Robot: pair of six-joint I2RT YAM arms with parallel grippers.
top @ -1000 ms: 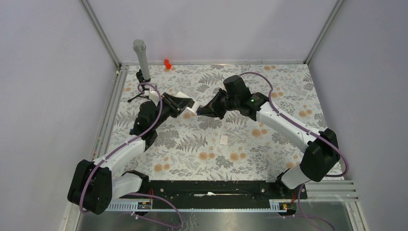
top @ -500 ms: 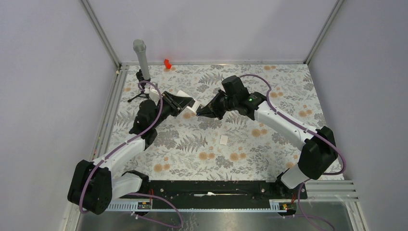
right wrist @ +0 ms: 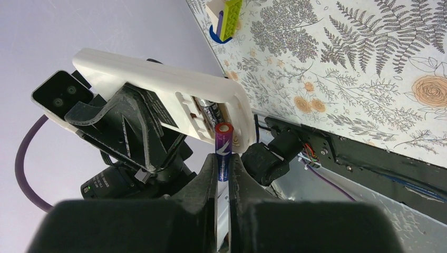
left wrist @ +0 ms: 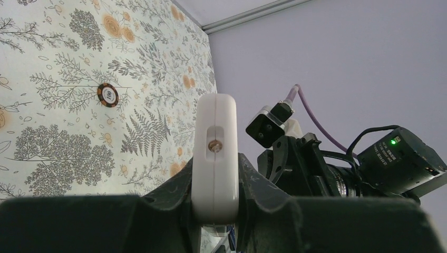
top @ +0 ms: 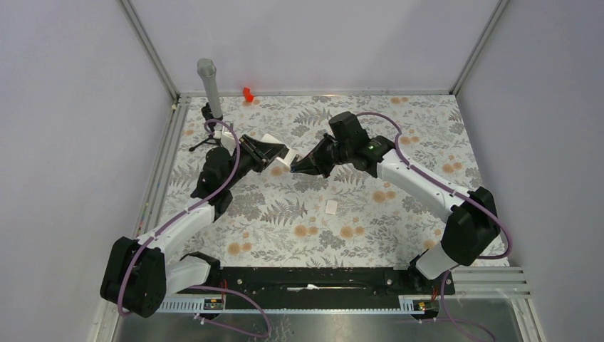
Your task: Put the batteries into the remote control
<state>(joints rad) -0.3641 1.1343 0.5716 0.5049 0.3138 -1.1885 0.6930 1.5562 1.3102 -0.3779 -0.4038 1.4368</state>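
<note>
My left gripper (top: 274,154) is shut on the white remote control (top: 278,154) and holds it above the table's far middle; in the left wrist view the remote (left wrist: 215,158) stands end-on between the jaws. In the right wrist view the remote (right wrist: 158,92) shows its open battery bay with the dark battery (right wrist: 211,112) lying inside. My right gripper (right wrist: 223,167) is shut on the purple battery (right wrist: 223,149), whose tip is at the bay's edge beside the dark one. In the top view the right gripper (top: 293,168) meets the remote's end.
A small flat white cover piece (top: 331,206) lies on the fern-patterned table (top: 370,221). A grey post on a small tripod (top: 209,89) stands at the far left, a red object (top: 248,93) at the back edge. A yellow-green toy brick with a blue piece (right wrist: 225,20) lies on the table.
My right arm has shifted slightly, keeping the purple battery at the bay. The left arm has kept the remote nearly still.
</note>
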